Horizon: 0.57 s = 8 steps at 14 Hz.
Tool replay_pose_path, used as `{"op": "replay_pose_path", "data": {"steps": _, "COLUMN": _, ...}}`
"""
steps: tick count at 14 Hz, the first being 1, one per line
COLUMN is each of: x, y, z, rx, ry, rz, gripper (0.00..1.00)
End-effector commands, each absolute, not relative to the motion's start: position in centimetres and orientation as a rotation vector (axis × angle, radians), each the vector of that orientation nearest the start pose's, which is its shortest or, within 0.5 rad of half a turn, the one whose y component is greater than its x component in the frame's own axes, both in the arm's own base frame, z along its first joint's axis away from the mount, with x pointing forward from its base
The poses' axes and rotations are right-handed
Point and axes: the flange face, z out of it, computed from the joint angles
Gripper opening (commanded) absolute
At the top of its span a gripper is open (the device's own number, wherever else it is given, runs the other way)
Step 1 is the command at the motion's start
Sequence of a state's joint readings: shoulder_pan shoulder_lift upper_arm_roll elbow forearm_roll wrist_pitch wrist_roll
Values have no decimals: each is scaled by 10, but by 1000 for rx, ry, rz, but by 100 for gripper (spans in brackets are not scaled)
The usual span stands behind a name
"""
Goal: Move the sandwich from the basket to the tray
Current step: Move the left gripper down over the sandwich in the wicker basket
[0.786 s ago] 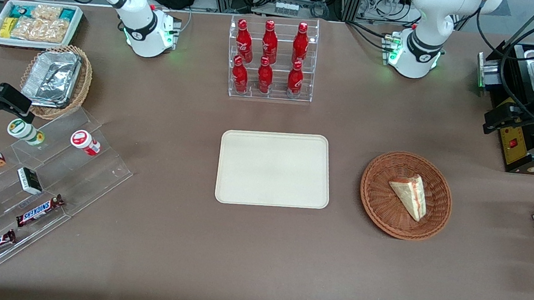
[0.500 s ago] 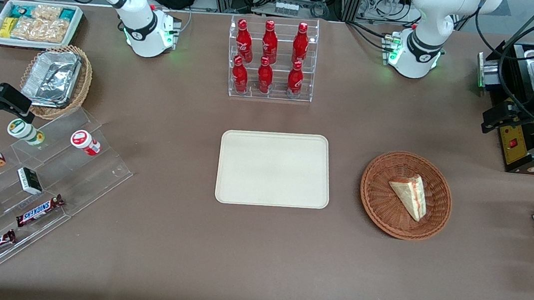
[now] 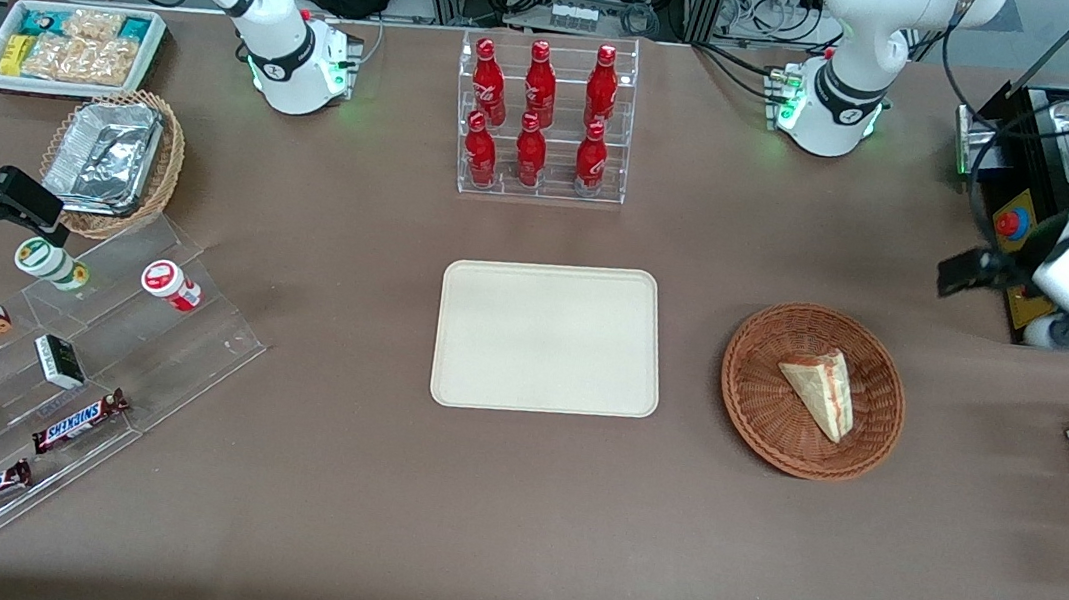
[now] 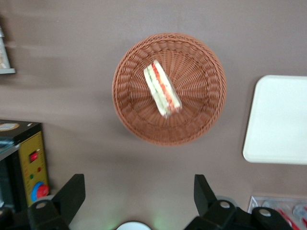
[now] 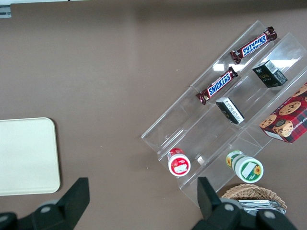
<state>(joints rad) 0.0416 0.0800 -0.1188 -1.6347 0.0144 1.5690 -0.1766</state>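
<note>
One sandwich [image 3: 820,392] lies in the reddish-brown wicker basket [image 3: 756,409], a pale triangular wedge with its red and green filling stripe along the cut edge, tipped slightly against the basket's inner slope. The basket sits on the brown table [image 3: 348,520] toward the working arm's end, well apart from the cream tray [image 3: 548,338], which rests flat near the middle of the table with nothing on it.

The left arm's gripper [image 4: 139,194] hangs high above the table, near the black and yellow machine [image 3: 1024,285] with its red button, farther from the front camera than the basket and not touching anything. In the left wrist view its two dark fingers [image 4: 72,194] stand wide apart with bare table between them, holding nothing; the basket [image 4: 129,115] with the sandwich [image 4: 162,88] is seen from above there, and a rounded corner of the tray [image 4: 278,120] shows beside it.

Farther from the front camera than the tray, a clear acrylic rack [image 3: 547,120] holds six red bottles in two rows. Toward the parked arm's end lie a tan basket with foil trays [image 3: 112,161], a white bin of snack packets [image 3: 72,46], and clear stepped shelves [image 3: 74,368] with Snickers bars [image 3: 78,420], small boxes and two little jars.
</note>
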Motion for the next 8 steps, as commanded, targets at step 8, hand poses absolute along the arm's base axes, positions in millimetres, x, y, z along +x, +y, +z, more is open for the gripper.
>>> {"op": "replay_pose_path", "data": {"steps": 8, "x": 566, "y": -60, "z": 374, "rx": -3009, "ry": -832, "rz": 84, "gripper": 100}}
